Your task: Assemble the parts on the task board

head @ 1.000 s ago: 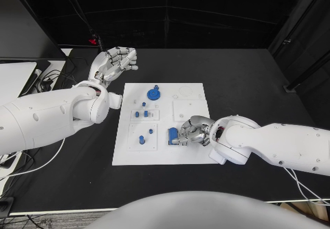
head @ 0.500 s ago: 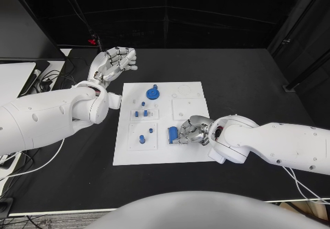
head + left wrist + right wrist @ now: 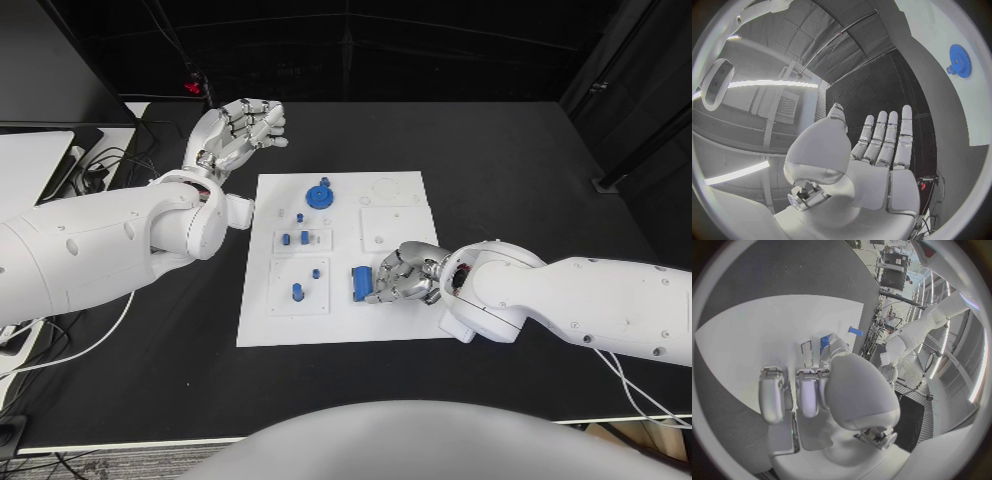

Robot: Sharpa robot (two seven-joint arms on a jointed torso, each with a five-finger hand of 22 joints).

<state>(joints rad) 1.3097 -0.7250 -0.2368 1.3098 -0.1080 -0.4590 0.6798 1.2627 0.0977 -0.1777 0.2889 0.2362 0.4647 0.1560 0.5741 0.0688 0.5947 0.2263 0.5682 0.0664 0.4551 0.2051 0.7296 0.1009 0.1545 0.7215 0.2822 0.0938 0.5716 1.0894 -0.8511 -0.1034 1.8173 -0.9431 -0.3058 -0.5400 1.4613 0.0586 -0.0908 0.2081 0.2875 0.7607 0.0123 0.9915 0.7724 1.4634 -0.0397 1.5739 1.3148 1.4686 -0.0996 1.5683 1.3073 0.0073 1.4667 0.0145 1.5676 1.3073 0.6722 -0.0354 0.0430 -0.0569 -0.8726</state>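
The white task board lies mid-table. A blue gear stands at its far side, and small blue pegs sit in its left recesses. My right hand rests low on the board's near right part, fingers curled in. It pinches a blue block on its left side. The right wrist view shows that block at the fingertips, with the other fingers bent down onto the board. My left hand is raised beyond the board's far left corner, fingers stretched out and holding nothing.
The left wrist view shows the blue gear on the board's edge. Another small blue piece lies farther along the board in the right wrist view. A white surface with cables borders the table's left edge.
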